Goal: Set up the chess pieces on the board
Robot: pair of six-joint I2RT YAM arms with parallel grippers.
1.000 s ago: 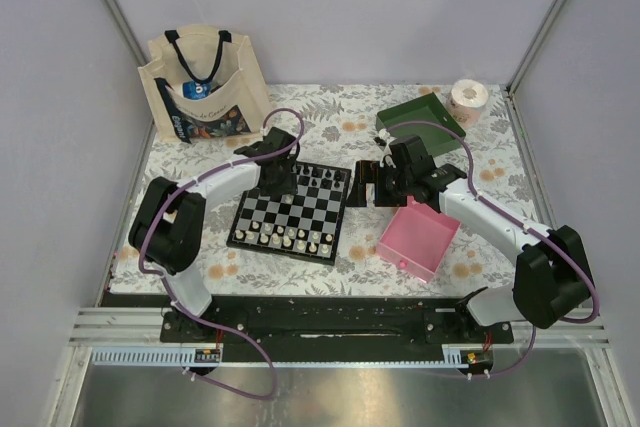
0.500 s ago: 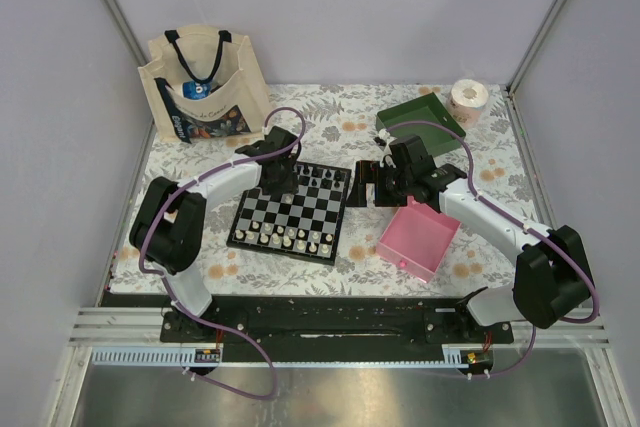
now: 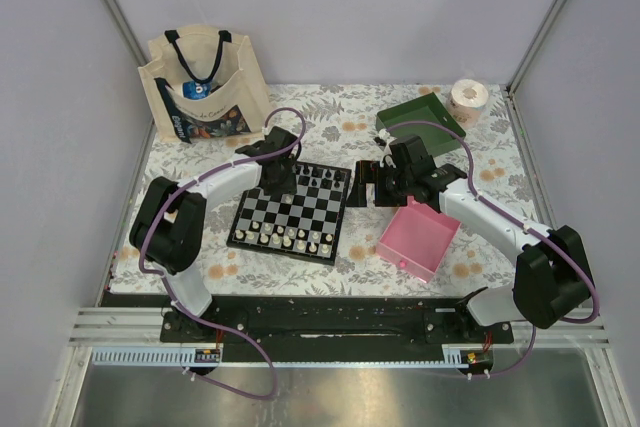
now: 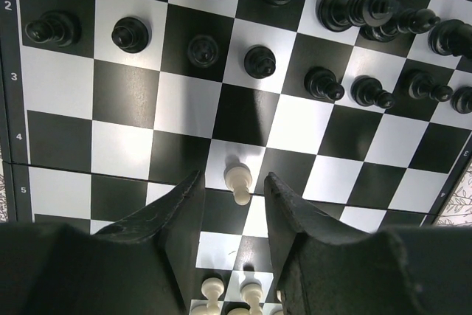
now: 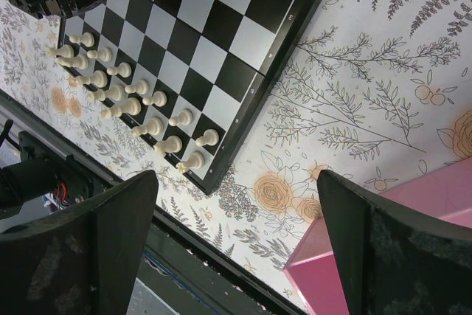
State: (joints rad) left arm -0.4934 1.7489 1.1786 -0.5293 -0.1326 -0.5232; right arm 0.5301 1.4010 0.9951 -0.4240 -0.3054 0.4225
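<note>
The left gripper [image 3: 281,183] is down over the chessboard [image 3: 290,209] at the far-left part of it, and I'd say we're in the middle of a pick. In the left wrist view a lone white pawn [image 4: 237,182] stands upright on a white square, low and centre in the frame, right between the two dark fingers [image 4: 184,219]. The jaws are parted, with a sliver of board showing on either side of the pawn, so nothing is held yet. The black chessmen [image 4: 259,61] are crowded across the top of that frame, well apart from the pawn. The next move, I reckon, calls for a gentle pinch on that tiny stem, then a straight lift toward the white pieces [image 5: 118,92] ranked at the board's near edge. The right gripper [image 5: 236,182] hangs spread wide and empty, beside the board's right border near the pink tray [image 3: 420,237].
</note>
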